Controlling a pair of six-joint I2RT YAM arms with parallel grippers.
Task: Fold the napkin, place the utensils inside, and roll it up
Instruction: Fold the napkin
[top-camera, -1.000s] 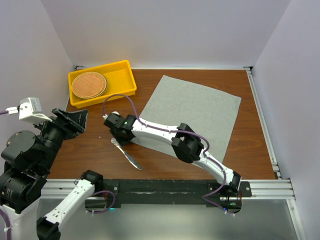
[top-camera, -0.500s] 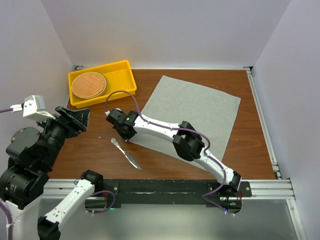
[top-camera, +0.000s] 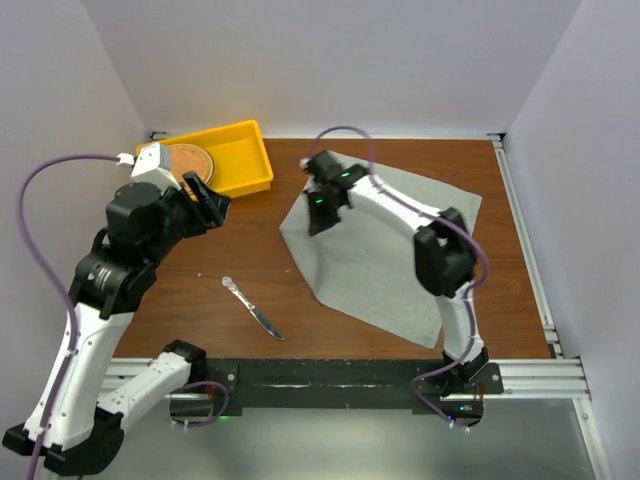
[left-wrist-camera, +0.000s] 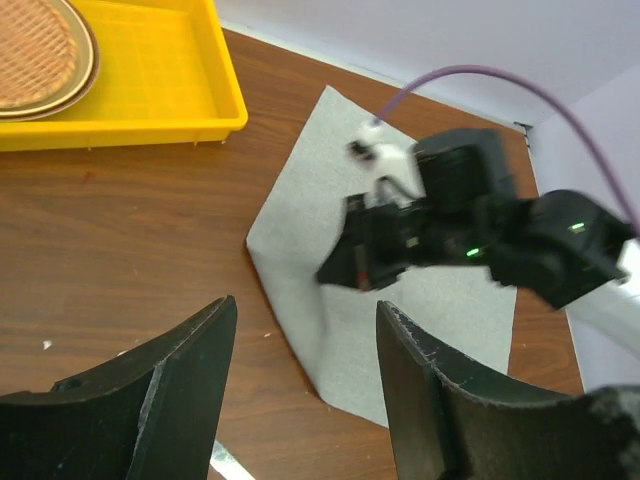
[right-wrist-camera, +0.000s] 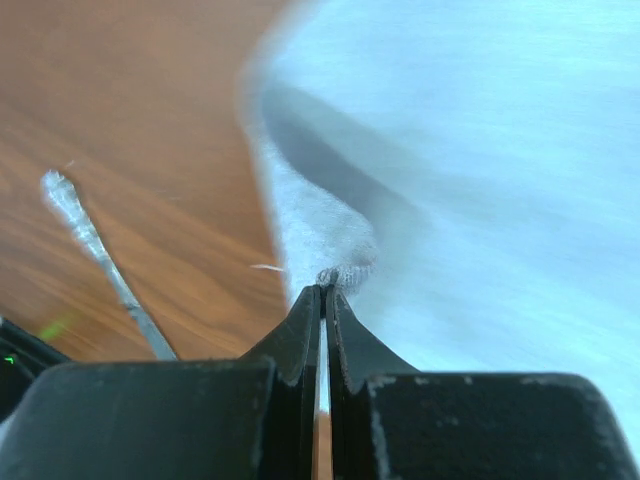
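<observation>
The grey napkin (top-camera: 400, 250) lies on the brown table with its near-left corner lifted and drawn over the cloth. My right gripper (top-camera: 318, 215) is shut on that corner; in the right wrist view the jaws (right-wrist-camera: 323, 288) pinch a bunched edge of the napkin (right-wrist-camera: 480, 180). A silver table knife (top-camera: 252, 308) lies on the bare wood left of the napkin; it also shows in the right wrist view (right-wrist-camera: 100, 260). My left gripper (top-camera: 205, 200) is open and empty, high above the table near the tray; in its own view (left-wrist-camera: 305, 310) it looks down at the napkin (left-wrist-camera: 400, 310). No other cutlery shows.
A yellow tray (top-camera: 245, 150) stands at the back left and holds a round brown woven disc (top-camera: 190, 158), partly hidden by the left arm. The tray also shows in the left wrist view (left-wrist-camera: 150, 80). White walls close in the table at the left, back and right.
My right gripper has carried the napkin's near-left corner up and toward the back right, folding the cloth's left side over. My left arm has come down and swung toward the tray. The knife stayed put.
</observation>
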